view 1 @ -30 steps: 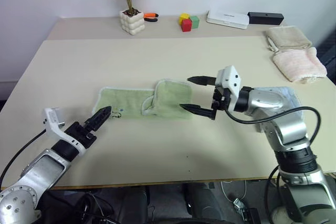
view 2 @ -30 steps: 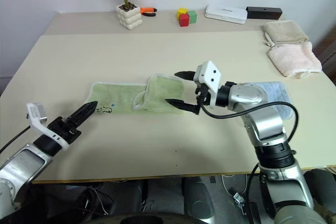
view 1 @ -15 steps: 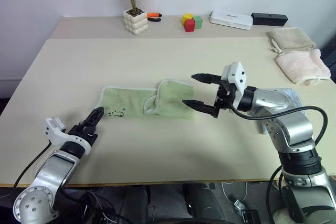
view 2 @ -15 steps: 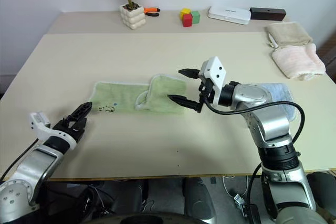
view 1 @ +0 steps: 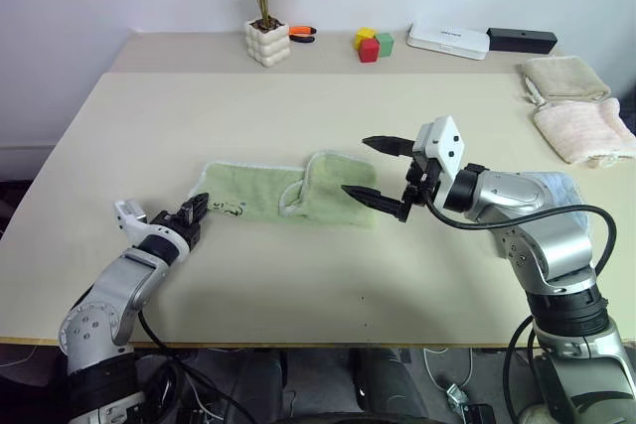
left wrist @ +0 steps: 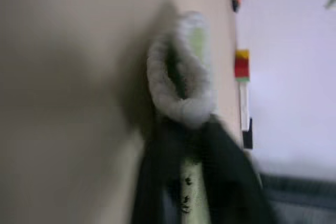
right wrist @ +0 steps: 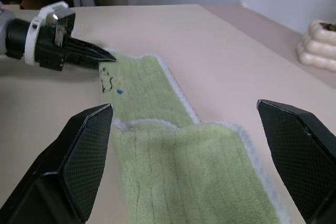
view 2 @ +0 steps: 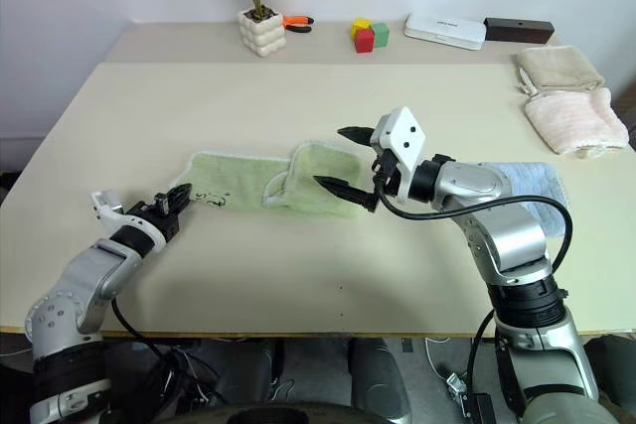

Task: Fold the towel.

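Pinching light green towel (view 1: 283, 196) corner with left hand (view 1: 195, 208); right hand (view 1: 370, 168) hovering open; next, carrying corner across.

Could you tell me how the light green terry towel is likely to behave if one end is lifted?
The light green fluffy terry towel will probably droop limply, since its folded end already lies soft and rumpled. It looks light, and its nap should keep it from slipping.

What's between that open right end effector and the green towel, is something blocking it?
Nothing visible. The right end effector hangs open at the folded end of the towel, with no object between them. The left end effector is already shut on the towel's opposite corner.
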`<state>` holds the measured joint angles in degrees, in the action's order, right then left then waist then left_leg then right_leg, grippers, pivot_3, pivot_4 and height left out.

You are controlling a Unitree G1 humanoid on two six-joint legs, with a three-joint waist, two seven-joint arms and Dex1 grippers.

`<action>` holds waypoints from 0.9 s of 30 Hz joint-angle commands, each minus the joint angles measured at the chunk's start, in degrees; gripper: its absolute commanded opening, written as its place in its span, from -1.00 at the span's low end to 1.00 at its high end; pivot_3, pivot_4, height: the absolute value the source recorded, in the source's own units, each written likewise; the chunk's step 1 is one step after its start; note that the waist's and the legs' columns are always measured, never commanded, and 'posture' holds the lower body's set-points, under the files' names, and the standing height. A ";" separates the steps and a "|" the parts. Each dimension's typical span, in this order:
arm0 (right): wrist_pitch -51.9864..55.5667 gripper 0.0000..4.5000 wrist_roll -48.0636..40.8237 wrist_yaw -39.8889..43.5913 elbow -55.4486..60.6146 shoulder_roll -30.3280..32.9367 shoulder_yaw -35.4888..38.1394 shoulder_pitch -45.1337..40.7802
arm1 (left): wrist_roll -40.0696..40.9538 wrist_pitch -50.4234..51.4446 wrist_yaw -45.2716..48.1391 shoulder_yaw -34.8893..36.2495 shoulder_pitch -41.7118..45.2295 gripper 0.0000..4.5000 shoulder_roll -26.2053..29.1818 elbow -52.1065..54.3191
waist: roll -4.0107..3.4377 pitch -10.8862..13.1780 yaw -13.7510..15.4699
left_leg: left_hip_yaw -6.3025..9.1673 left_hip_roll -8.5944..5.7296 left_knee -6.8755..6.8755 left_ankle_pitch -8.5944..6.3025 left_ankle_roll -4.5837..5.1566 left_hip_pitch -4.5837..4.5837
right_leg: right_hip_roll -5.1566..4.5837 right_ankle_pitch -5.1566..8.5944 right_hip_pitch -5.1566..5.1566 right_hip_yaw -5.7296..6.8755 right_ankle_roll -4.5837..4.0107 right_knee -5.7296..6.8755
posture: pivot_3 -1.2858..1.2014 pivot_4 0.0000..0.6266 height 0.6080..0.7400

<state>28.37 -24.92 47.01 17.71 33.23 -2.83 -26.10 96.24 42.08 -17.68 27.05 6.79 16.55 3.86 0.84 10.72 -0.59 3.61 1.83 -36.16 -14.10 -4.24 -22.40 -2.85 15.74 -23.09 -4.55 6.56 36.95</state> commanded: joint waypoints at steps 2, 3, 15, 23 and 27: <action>-0.22 1.00 0.07 -1.30 1.29 0.99 2.70 -0.34 | -1.48 1.41 2.33 -2.35 0.23 -0.99 0.33 2.32 | 0.03 0.02 -0.02 | 0.00 0.00 0.01 0.00 0.00 0.00 | 0.00 0.00 0.00 -0.01 0.00 -0.01 | 0.03 -0.52 1.00; 0.07 1.00 -0.62 -1.28 0.51 1.78 4.73 0.99 | -1.73 1.54 3.81 -3.19 1.61 -0.99 0.74 5.07 | 0.06 0.03 0.09 | 0.01 0.01 0.01 0.00 0.00 -0.03 | 0.01 0.00 -0.01 0.01 0.00 -0.02 | 0.03 -0.52 1.00; 3.22 1.00 -7.22 2.71 -0.39 10.91 19.07 11.90 | -22.71 2.92 25.13 -25.07 20.32 -0.99 2.03 11.73 | 0.32 0.16 0.13 | 0.05 0.00 0.07 0.00 0.00 -0.32 | 0.11 -0.13 -0.01 -0.04 0.14 -0.59 | 0.03 -0.52 1.00; 5.47 1.00 -8.48 0.97 2.58 13.75 22.69 12.85 | -43.88 0.36 44.34 -42.08 30.73 -0.99 -4.22 -3.00 | 0.28 0.17 -0.67 | 0.02 -0.03 0.07 -0.04 0.08 -0.45 | 0.14 -0.23 0.00 -0.13 0.31 -0.83 | 0.03 -0.52 1.00; 6.57 1.00 -9.13 -1.07 4.87 13.47 24.07 13.90 | -51.30 -1.93 48.67 -45.05 29.75 -0.99 -4.99 -5.56 | 0.18 0.20 -0.35 | 0.12 0.01 0.17 -0.06 0.13 -0.46 | 0.23 -0.23 -0.13 -0.08 0.35 -0.72 | 0.03 -0.52 1.00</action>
<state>34.70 -32.82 46.80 19.29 46.19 19.09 -12.44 48.01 42.55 28.82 -17.35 36.53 11.94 -2.06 1.02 10.92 -0.94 3.73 1.84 -36.02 -14.17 -4.11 -22.88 -2.63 15.51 -23.21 -4.62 6.91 36.23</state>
